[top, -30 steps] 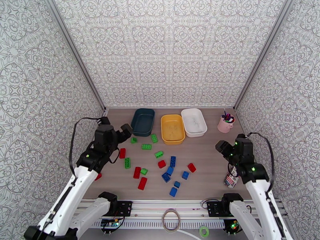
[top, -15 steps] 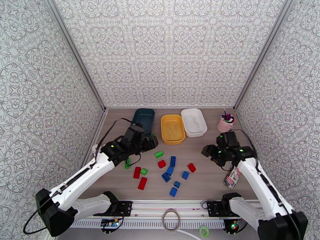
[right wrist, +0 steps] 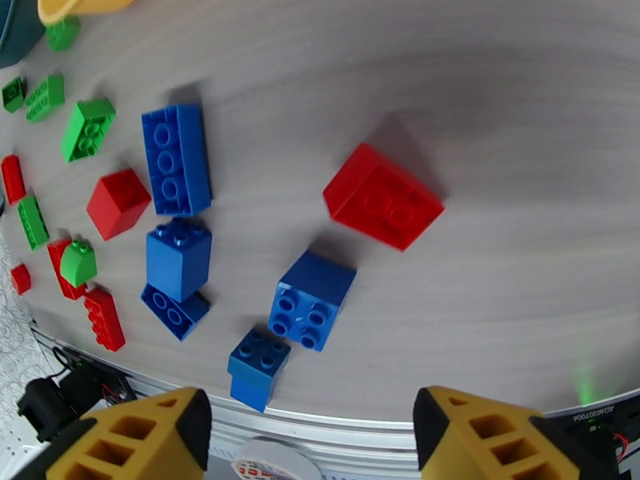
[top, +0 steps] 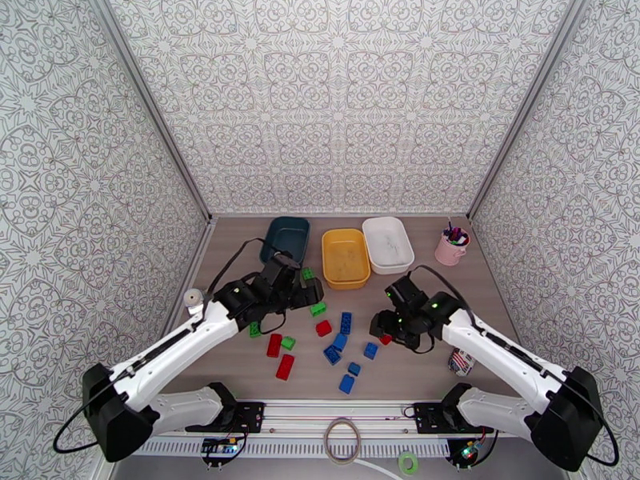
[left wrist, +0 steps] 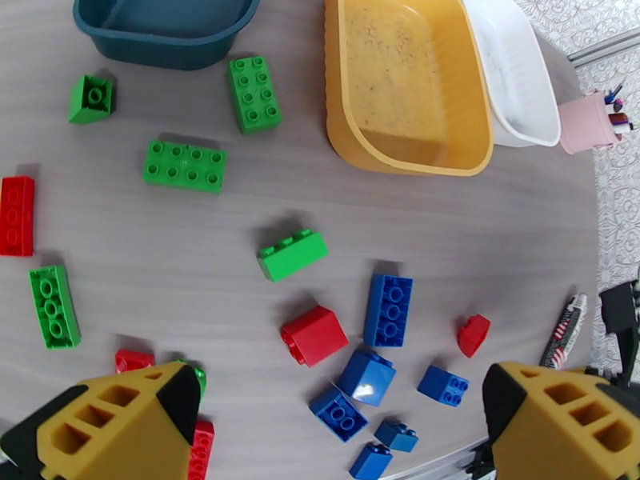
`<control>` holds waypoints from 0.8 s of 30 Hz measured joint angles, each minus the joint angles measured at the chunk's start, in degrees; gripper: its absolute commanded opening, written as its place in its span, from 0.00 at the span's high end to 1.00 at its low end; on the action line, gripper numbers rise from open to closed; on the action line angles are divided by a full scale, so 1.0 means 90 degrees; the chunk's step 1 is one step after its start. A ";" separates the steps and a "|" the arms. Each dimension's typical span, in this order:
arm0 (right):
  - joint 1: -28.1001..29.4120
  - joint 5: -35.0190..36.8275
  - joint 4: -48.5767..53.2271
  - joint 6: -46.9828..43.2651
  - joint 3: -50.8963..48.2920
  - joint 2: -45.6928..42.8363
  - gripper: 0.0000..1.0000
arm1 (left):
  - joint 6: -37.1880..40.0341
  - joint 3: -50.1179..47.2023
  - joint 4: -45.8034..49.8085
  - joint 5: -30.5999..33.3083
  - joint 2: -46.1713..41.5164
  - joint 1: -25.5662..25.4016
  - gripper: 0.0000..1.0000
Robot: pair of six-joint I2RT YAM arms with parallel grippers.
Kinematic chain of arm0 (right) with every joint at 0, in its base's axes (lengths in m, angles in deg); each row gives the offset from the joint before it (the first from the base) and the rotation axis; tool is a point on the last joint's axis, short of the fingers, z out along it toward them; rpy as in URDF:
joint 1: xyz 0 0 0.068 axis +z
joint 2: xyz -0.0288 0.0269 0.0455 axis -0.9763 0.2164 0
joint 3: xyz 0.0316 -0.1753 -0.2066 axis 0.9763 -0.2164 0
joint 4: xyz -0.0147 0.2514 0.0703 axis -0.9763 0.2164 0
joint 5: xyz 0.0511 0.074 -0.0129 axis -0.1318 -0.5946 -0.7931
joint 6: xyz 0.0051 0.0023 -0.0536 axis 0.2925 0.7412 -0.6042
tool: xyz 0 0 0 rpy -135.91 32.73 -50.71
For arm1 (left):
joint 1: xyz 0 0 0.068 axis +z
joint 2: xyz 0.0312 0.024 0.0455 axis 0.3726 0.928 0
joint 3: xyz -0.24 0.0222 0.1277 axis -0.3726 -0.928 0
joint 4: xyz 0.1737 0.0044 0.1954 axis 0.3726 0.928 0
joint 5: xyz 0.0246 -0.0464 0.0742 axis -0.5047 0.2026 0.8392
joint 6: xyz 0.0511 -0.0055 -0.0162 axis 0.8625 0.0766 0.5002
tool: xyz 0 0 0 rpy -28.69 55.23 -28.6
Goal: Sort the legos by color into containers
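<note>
1. Wood-grain tabletop is holding small red, green and blue plastic legos, unsorted, beneath your open, empty left gripper.
2. Shallow teal, yellow and white plastic containers are waiting beyond its fingertips.
3. Your right gripper is hovering open, probably lining up the red brick just ahead.

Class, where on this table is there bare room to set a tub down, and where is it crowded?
Bare: the strip in front of the white tub and pink cup. Crowded: the middle, where blue bricks, red bricks and green bricks cluster in front of the yellow tub and teal tub.
</note>
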State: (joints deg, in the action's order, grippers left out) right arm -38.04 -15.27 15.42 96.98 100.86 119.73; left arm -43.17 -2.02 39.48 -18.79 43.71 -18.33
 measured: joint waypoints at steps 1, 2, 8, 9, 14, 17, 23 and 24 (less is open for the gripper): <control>0.0061 0.0041 0.0000 0.0087 0.0000 0.0015 0.28 | 0.0041 0.0053 -0.0002 -0.0036 0.0129 0.0017 0.01; 0.0121 0.0070 0.0000 0.0182 0.0000 0.0034 0.28 | 0.0087 0.0112 -0.0002 -0.0097 0.0279 0.0027 0.02; 0.0376 0.0165 -0.0090 0.0614 -0.0002 0.0197 0.28 | 0.0170 0.0311 -0.0010 -0.0384 0.0906 0.0027 0.03; 0.0415 0.0165 -0.0124 0.0663 -0.0002 0.0267 0.28 | 0.0170 0.0316 -0.0007 -0.0425 0.0959 0.0027 0.03; 0.0597 0.0141 -0.0338 0.0848 -0.0002 0.0855 0.31 | 0.0219 0.0316 -0.0007 -0.0583 0.1066 0.0049 0.05; 0.0641 0.0136 -0.0527 0.0954 -0.0002 0.1166 0.34 | 0.0262 0.0316 -0.0010 -0.0673 0.1066 0.0143 0.05; 0.0653 0.0134 -0.0821 0.1146 -0.0002 0.1562 0.40 | 0.0262 0.0238 -0.0056 -0.0767 0.1018 0.0406 0.06; 0.0653 0.0134 -0.0838 0.1183 -0.0002 0.1647 0.40 | 0.0262 0.0197 -0.0061 -0.0789 0.0984 0.0425 0.06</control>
State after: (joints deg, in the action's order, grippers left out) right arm -32.16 -14.07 7.88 107.62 100.84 134.55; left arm -40.81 -0.25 38.94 -25.89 52.56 -14.51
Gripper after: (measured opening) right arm 0.604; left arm 0.942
